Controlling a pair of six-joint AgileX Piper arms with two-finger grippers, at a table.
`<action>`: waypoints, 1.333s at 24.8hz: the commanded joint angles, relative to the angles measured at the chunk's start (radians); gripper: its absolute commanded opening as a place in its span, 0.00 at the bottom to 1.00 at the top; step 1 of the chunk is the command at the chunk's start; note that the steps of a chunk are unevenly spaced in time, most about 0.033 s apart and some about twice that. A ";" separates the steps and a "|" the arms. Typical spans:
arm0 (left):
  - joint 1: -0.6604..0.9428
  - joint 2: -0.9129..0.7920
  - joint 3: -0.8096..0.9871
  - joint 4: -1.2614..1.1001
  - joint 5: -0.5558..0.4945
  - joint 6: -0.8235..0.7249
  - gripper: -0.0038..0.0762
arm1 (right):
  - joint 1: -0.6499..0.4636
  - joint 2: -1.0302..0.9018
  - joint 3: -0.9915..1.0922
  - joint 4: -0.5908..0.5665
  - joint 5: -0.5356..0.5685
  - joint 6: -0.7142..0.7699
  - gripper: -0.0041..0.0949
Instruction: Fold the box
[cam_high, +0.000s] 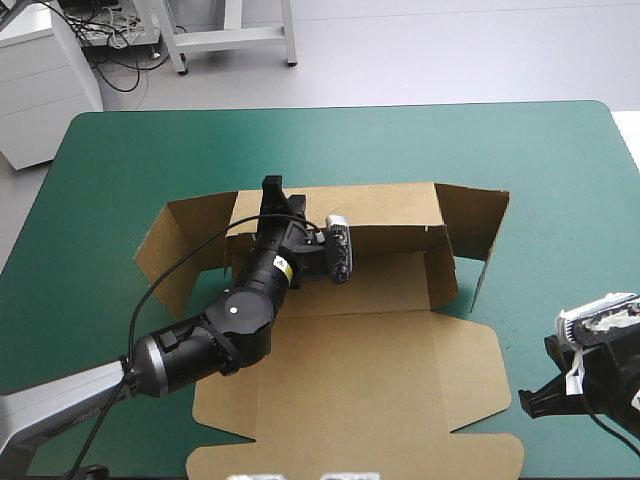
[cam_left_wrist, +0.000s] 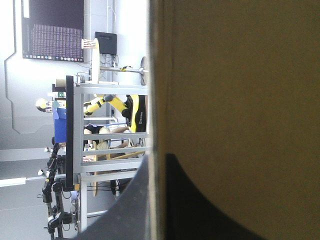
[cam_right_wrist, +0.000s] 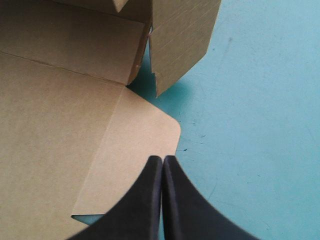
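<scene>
Left claw (cam_high: 272, 190) had the brown cardboard box (cam_high: 370, 380) clamped by its far wall, so it was nearer; right claw (cam_right_wrist: 162, 161), pinched together empty, hung over the near-right flap.

Pale grey floor (cam_high: 420, 60) beyond the teal-green table (cam_high: 560, 150) — white cabinet (cam_high: 35, 85) at far left.

The brown box (cam_high: 370, 380) lies mid-bench (cam_high: 560, 160), far walls raised, seemingly untucked, near lid panel flat.
</scene>
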 joint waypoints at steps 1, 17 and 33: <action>-0.007 -0.051 0.026 0.112 -0.007 -0.072 0.01 | -0.006 0.008 -0.030 0.013 -0.064 -0.001 0.02; -0.005 -0.034 0.066 0.106 -0.025 -0.113 0.01 | -0.006 0.008 -0.030 0.015 -0.095 0.021 0.04; -0.005 -0.034 0.066 0.096 -0.018 -0.140 0.01 | -0.006 0.324 -0.410 -0.074 -0.186 0.204 0.79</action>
